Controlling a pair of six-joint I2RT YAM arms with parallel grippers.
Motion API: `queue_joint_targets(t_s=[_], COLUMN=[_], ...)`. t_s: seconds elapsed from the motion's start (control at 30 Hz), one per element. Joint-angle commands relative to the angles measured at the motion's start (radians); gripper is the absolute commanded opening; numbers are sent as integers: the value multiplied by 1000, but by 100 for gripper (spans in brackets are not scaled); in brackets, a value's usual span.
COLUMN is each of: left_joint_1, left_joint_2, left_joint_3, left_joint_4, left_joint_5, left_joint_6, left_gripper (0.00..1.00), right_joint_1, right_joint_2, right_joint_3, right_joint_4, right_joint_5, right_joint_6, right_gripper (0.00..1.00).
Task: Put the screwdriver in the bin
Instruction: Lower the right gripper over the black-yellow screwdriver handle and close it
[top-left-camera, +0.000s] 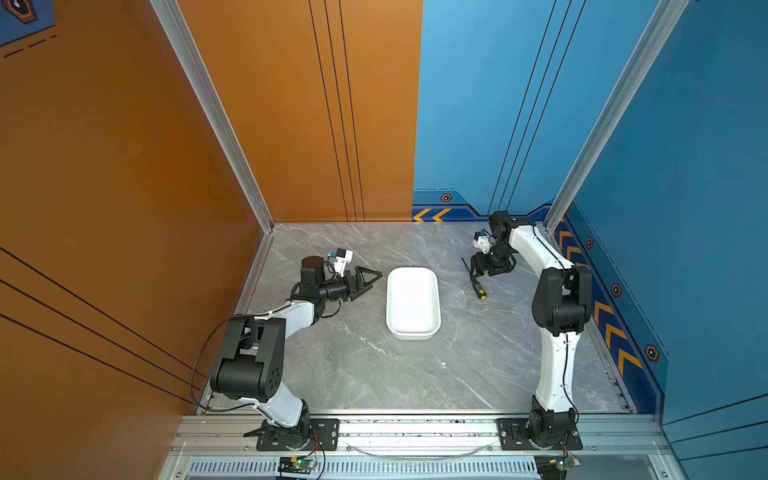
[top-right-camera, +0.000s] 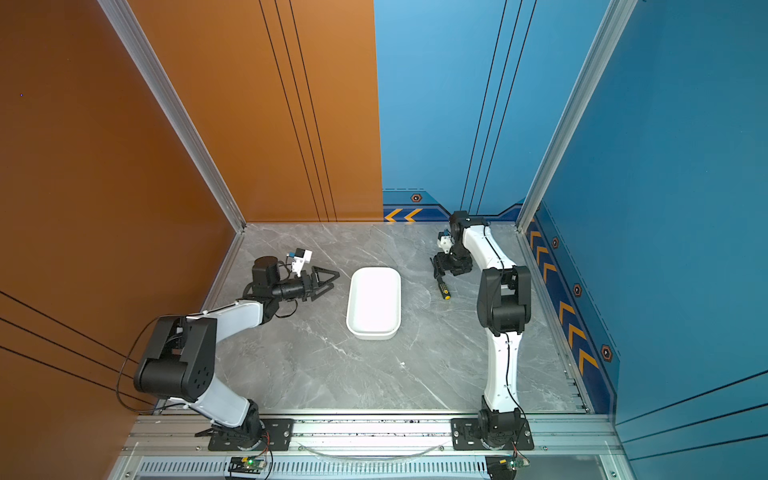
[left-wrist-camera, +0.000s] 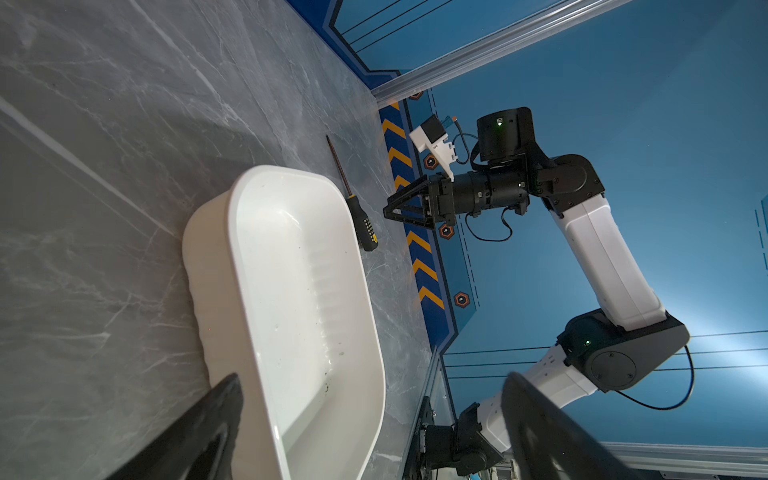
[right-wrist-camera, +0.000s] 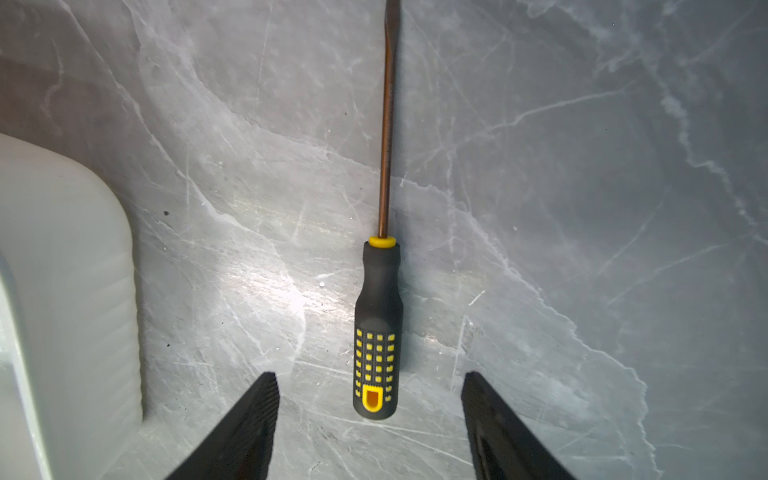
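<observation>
- Sitting on the table (top-left-camera: 374, 374), the bin (top-left-camera: 413, 301) is empty.
- The screwdriver (top-left-camera: 478, 287) lies flat on the table, right of the bin and apart from it, shaft toward the back wall.
- The right end effector (right-wrist-camera: 369, 376) is spread, its fingers still above the screwdriver.
- The left end effector (top-left-camera: 374, 280) hangs spread just left of the bin.

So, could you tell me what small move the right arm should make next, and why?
Probably lower the open right gripper to the screwdriver's handle before closing. Its open fingers are still above the handle, and the screwdriver lies flat on the table beside the bin, not in it.
</observation>
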Motion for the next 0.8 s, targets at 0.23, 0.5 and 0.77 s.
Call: queue_joint_targets(t_s=[0.23, 0.5, 0.77], left_joint_1=[-8, -9, -9], left_joint_2=[18, -10, -7], left_joint_3=[3, -12, -16], left_joint_4=[11, 11, 11], left_joint_5=[30, 29, 38], left_joint_6=[-6, -6, -1], left_gripper=[98, 98, 98], right_joint_1=[29, 33, 42], right_joint_2=[86, 115, 133], right_joint_3=[33, 33, 32], right_joint_4=[-76, -82, -99], right_joint_5=[100, 101, 121], right_joint_6=[-12, -9, -7], right_gripper=[66, 62, 56])
